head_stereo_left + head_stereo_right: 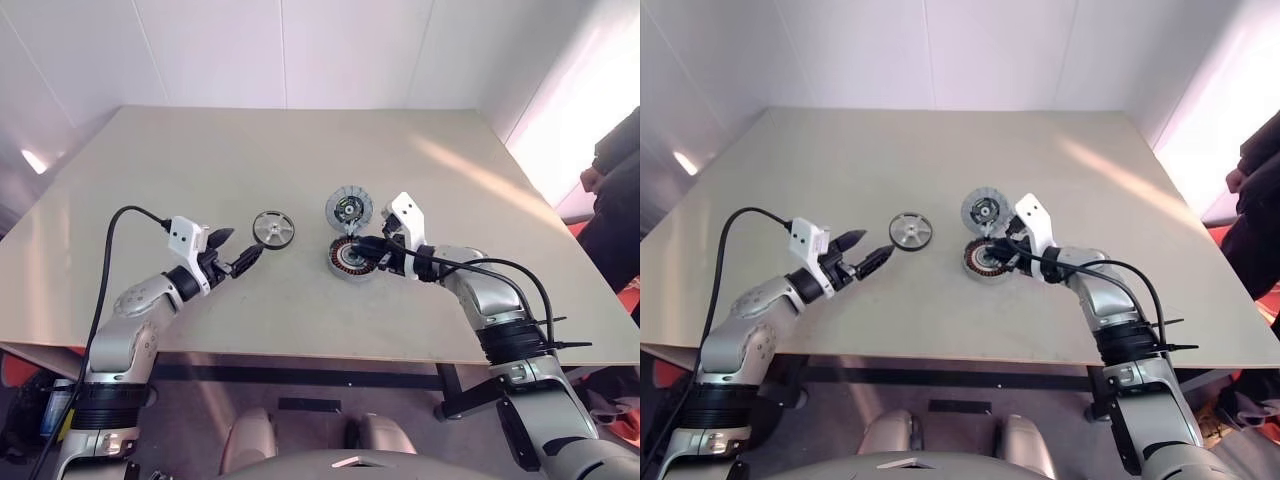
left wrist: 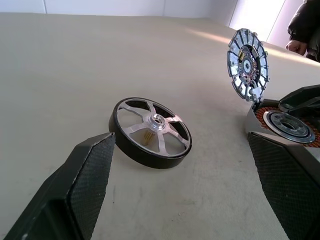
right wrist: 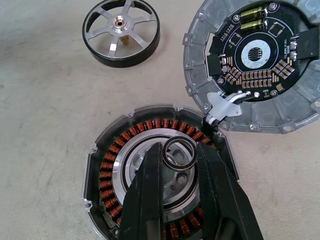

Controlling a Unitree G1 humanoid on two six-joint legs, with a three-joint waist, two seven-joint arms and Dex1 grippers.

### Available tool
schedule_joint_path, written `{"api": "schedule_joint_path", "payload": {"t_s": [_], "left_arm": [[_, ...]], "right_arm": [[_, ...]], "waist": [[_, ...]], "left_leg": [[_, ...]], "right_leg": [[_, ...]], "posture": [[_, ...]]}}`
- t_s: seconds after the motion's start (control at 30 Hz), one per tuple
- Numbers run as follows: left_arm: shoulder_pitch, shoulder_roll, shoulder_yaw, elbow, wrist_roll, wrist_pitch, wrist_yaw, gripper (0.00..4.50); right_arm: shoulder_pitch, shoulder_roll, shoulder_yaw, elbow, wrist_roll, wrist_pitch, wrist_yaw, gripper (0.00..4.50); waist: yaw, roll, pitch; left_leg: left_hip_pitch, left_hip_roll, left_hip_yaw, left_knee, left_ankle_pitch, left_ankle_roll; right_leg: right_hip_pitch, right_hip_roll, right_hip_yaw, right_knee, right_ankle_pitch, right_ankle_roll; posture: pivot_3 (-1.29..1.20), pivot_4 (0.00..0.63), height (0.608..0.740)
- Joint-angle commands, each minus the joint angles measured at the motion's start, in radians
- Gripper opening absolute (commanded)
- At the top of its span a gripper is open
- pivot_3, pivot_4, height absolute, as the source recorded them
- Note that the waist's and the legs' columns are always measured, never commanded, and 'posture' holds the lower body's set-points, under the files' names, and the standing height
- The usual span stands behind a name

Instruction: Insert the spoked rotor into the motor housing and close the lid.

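The spoked rotor lies flat on the table, silver spokes inside a dark rim. My left gripper hovers open just short of it, the rotor lying ahead between its fingers. To the right sits the motor housing, with coppery coils around a silver centre. The finned lid stands tilted open behind it, hinged to its rim, circuit side showing. My right gripper reaches over the housing's centre, its fingers nearly together on a small dark ring.
The tan table runs wide behind and to the left of the parts, its front edge close to my arms. A person in dark clothing stands at the right edge of the table.
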Motion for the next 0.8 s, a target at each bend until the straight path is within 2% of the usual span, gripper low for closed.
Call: {"api": "schedule_joint_path", "payload": {"t_s": [0.03,0.8], "left_arm": [[-0.01,0.01,0.017,-0.019,0.004,-0.023,-0.002,4.5],[-0.011,0.005,0.017,-0.002,0.008,-0.04,-0.01,4.5]], "right_arm": [[0.002,-0.012,0.002,-0.049,0.001,-0.007,0.007,0.65],[0.028,-0.021,0.022,-0.088,-0.003,0.009,0.005,0.65]], "waist": [[0.0,0.0,0.0],[0.0,0.0,0.0]], "left_leg": [[0.0,0.0,0.0,0.0,0.0,0.0],[0.0,0.0,0.0,0.0,0.0,0.0]], "right_leg": [[0.0,0.0,0.0,0.0,0.0,0.0],[0.0,0.0,0.0,0.0,0.0,0.0]], "posture": [[0.0,0.0,0.74],[0.0,0.0,0.74]]}}
